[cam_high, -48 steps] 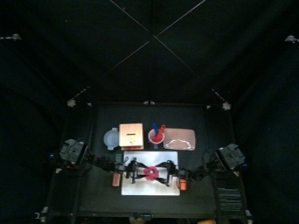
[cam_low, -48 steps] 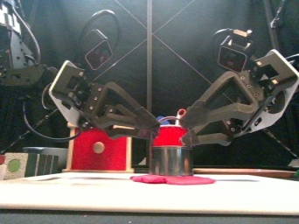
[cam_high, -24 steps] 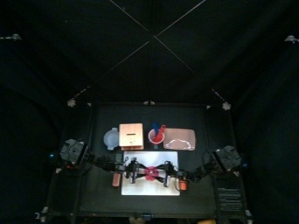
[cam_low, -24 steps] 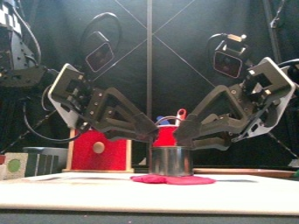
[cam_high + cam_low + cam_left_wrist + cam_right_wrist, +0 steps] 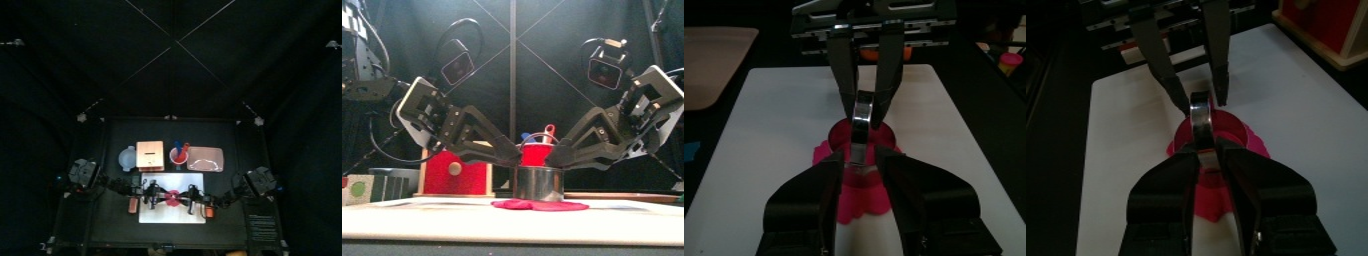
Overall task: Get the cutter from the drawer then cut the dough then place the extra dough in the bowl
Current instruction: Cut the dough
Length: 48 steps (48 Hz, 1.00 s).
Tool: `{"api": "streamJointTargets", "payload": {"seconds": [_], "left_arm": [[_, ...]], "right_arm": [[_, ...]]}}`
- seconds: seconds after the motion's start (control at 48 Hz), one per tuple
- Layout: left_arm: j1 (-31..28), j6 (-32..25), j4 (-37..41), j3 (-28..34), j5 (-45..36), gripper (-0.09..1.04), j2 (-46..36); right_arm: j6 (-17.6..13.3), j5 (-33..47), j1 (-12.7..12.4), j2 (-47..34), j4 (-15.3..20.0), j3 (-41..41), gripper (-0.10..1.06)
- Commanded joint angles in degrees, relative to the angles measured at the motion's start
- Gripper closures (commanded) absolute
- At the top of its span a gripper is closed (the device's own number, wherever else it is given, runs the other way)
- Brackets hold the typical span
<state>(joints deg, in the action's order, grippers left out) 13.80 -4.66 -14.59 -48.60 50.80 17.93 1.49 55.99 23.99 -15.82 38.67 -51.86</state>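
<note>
Cutter (image 5: pixel 539 183) stands upright on the flat red dough (image 5: pixel 543 206), mid white cutting board (image 5: pixel 174 215), toward the front of the surface (image 5: pixel 171 132). Both arms reach in low from either side and meet over it. Left gripper (image 5: pixel 861 155): fingers drawn close, pinching the cutter's metal at its top. Right gripper (image 5: pixel 1203 142): same, fingers nipped onto the metal from the opposite side. Dough spreads out under and past both pairs of fingers. Red cup (image 5: pixel 537 156) stands just behind the cutter.

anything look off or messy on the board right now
Nothing spilled or damaged. The flat red dough on the white cutting board is lopsided, bulging further out on one side of the round metal cutter standing on it.
</note>
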Motion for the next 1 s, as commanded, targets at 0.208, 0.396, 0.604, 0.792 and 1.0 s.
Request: {"api": "streamJointTargets", "payload": {"seconds": [0.208,0.396,0.604,0.792,1.0], "left_arm": [[-0.4,-0.1,2.1,2.3,-0.4,0.23,-0.6],[-0.8,0.0,3.3,2.8,-2.9,0.26,-0.6],[-0.8,0.1,3.3,2.5,-3.3,0.42,-0.6],[-0.8,0.5,3.0,1.5,-3.3,0.51,-0.6],[0.6,0.1,0.3,0.4,-3.3,0.52,-0.6]], "right_arm": [[0.1,0.2,-0.1,2.2,-0.1,0.6,0.35],[0.1,0.2,-0.1,2.2,-0.1,0.8,0.35],[0.1,0.2,-0.1,2.4,-0.1,0.8,0.35],[0.4,0.2,-0.4,2.8,-0.3,0.7,0.35],[0.4,-0.7,-0.4,2.8,-0.4,0.8,0.36]]}}
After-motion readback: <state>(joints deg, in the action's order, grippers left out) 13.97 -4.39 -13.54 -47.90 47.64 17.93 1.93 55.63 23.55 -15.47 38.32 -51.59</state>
